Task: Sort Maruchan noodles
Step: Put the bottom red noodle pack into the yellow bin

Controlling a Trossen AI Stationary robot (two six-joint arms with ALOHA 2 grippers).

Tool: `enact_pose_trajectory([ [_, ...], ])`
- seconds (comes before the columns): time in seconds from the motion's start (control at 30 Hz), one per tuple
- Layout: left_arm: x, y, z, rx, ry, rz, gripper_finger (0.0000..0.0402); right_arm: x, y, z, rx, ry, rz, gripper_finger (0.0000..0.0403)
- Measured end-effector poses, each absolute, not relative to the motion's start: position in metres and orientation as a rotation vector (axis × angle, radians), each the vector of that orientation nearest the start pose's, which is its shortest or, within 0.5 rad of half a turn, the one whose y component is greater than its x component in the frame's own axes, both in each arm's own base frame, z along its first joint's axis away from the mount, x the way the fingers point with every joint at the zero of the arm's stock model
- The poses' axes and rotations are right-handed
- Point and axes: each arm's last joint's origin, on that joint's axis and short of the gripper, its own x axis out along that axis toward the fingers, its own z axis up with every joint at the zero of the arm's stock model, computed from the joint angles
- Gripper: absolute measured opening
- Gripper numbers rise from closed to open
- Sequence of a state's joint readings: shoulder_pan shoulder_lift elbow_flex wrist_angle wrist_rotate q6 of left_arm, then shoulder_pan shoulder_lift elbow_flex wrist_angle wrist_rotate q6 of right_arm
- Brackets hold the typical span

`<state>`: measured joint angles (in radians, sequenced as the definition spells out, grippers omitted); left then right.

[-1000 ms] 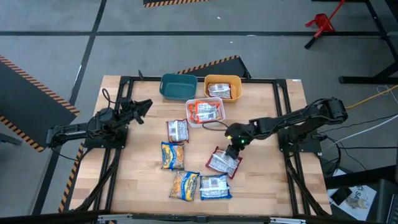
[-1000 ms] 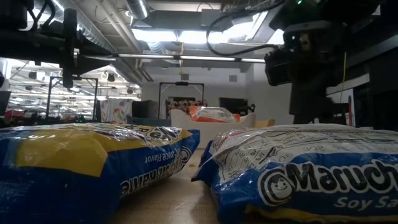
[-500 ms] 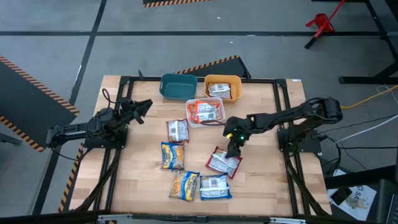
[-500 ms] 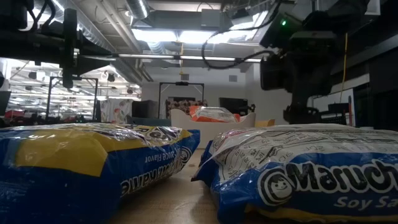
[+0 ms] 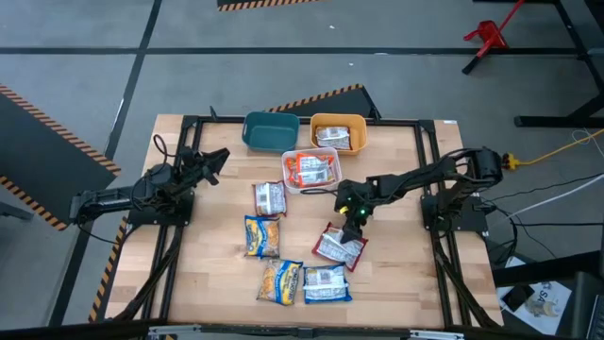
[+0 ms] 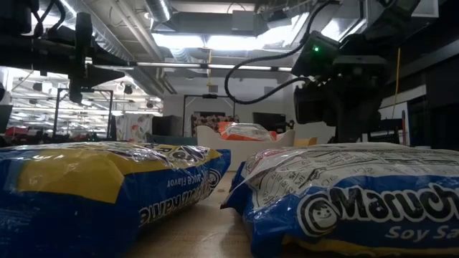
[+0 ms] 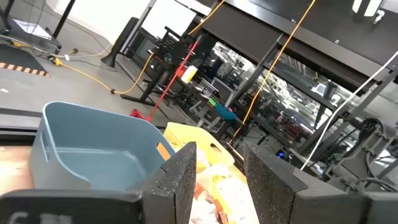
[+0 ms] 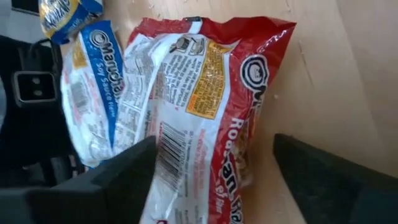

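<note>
My right gripper hangs open, slanting down over the far end of a maroon-red noodle packet that lies flat on the table. One finger stands on each side of that packet; I cannot tell whether they touch it. More packets lie flat: a maroon-white one, a blue-yellow one, a yellow-blue one and a blue-white one. My left gripper waits at the table's left, raised, fingers close together with nothing between them.
At the far edge stand a teal bin and an orange bin holding a packet. A white bin in front of them holds orange-red packets. Bare wood lies right of the maroon-red packet and at the near left.
My right gripper has come down toward the maroon-red packet, shifted a little toward the table's left, and its wrist has turned. The packets lie as before.
</note>
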<state>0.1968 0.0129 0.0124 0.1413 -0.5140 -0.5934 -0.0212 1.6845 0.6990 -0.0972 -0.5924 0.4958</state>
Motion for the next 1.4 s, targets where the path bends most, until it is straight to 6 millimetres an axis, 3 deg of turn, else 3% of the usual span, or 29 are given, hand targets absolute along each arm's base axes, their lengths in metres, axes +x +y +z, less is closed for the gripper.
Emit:
enact_pose_trajectory([
  [0.2, 0.089, 0.032, 0.18, -0.59, -0.348, 0.647, 0.0127, 0.279, 0.011, 0.113, 0.736, 1.151, 0.276, 0.0206],
  [0.43, 0.089, 0.032, 0.18, -0.59, -0.348, 0.646, 0.0127, 0.28, 0.011, 0.113, 0.746, 1.141, 0.278, 0.0038],
  [0.5, 0.089, 0.032, 0.18, -0.59, -0.348, 0.646, 0.0127, 0.28, 0.011, 0.113, 0.745, 1.141, 0.271, 0.0011],
  [0.87, 0.089, 0.032, 0.18, -0.591, -0.348, 0.644, 0.0127, 0.279, 0.01, 0.121, 0.784, 1.124, 0.195, 0.0004],
  [1.23, 0.089, 0.032, 0.18, -0.592, -0.346, 0.636, 0.0127, 0.273, 0.005, 0.157, 0.871, 1.012, 0.165, 0.0002],
  [1.4, 0.089, 0.032, 0.18, -0.592, -0.347, 0.636, 0.0127, 0.268, -0.012, 0.178, 0.918, 0.902, 0.093, 0.0001],
])
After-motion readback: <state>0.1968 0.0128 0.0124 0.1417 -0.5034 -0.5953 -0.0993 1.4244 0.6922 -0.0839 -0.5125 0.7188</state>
